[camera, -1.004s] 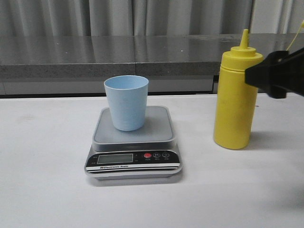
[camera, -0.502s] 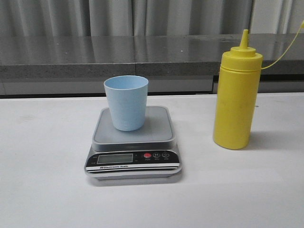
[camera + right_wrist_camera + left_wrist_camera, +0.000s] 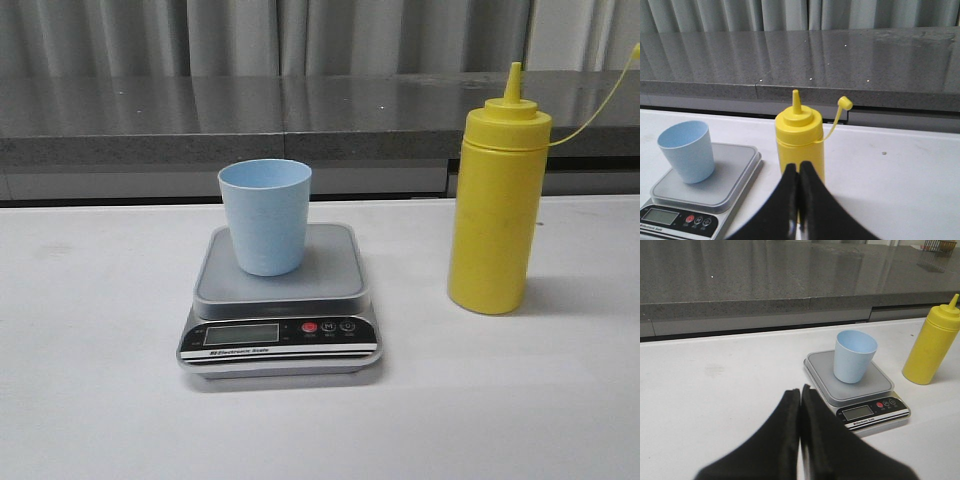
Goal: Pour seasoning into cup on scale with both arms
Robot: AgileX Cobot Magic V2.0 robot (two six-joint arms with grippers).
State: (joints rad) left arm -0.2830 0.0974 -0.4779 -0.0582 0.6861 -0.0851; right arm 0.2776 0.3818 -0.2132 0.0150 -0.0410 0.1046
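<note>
Blocking the seasoning's (image 3: pixel 799 140) base, right tool (image 3: pixel 799 172) pressed together, left tool (image 3: pixel 800 395) likewise.

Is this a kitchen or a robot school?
Probably a robot test room set up like a kitchen. A plain white table holds only a kitchen scale, a blue cup and a yellow bottle. Behind them runs a grey stone counter with curtains.
</note>
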